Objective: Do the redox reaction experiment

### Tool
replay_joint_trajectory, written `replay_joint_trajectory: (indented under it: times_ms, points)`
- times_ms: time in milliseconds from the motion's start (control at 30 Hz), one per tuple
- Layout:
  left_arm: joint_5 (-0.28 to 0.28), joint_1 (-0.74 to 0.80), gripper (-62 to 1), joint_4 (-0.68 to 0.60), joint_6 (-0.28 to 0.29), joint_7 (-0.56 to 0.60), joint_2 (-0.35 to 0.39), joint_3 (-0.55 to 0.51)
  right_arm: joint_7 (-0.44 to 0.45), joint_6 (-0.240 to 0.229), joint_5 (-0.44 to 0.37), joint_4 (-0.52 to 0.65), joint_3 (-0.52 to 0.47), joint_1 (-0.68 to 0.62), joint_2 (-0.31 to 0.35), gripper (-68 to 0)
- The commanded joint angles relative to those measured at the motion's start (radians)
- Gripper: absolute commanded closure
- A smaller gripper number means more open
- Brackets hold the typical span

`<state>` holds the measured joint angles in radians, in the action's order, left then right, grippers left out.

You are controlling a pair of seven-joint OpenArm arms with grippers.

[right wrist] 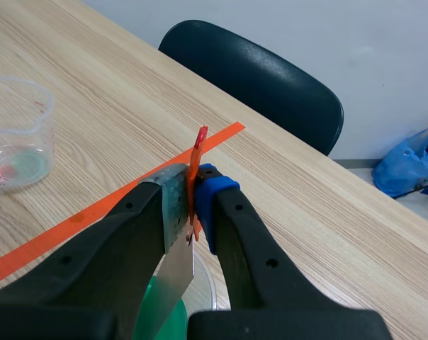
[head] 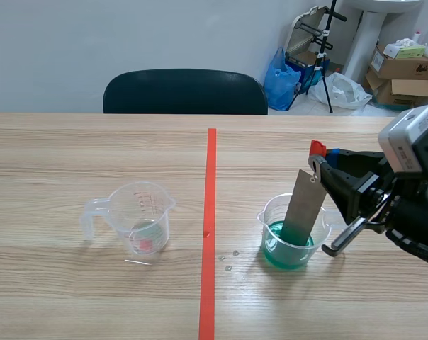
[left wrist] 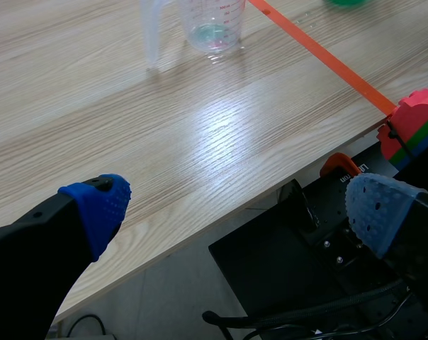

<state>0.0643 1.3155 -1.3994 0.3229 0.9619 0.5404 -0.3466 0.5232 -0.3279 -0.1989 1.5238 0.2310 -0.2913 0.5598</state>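
Note:
A grey metal strip (head: 304,205) with a red tag (head: 317,147) at its upper end stands tilted in a clear beaker (head: 268,225) of blue-green liquid, right of the tape line. My right gripper (head: 320,164) is shut on the strip's red tag; the right wrist view shows the tag (right wrist: 198,152) pressed between the fingers of the gripper (right wrist: 193,191), above the beaker (right wrist: 203,283). A clear measuring cup (head: 139,216) with a little liquid stands left of the line. My left gripper (left wrist: 239,202) is open over the table's near edge, far from that cup (left wrist: 212,21).
An orange-red tape line (head: 210,212) runs down the table's middle, with a few droplets (head: 228,258) beside it. A dark chair (head: 186,92) stands behind the table. Boxes and bags (head: 405,67) fill the back right corner. Black equipment (left wrist: 320,248) sits below the table edge.

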Motion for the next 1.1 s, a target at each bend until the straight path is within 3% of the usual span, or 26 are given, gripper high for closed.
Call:
replay_joint_trajectory:
  times_ms: [0,1067]
  points:
    - [0.006,0.001,-62.3,-0.009,0.004,0.015,0.003,-0.003,-0.003,-0.001,-0.002,0.005,-0.001,0.008,0.010,-2.0]
    - [0.006,0.001,-62.3,-0.009,0.005,0.026,0.003,-0.003,0.019,-0.001,-0.002,0.005,-0.001,0.008,0.011,-2.0]
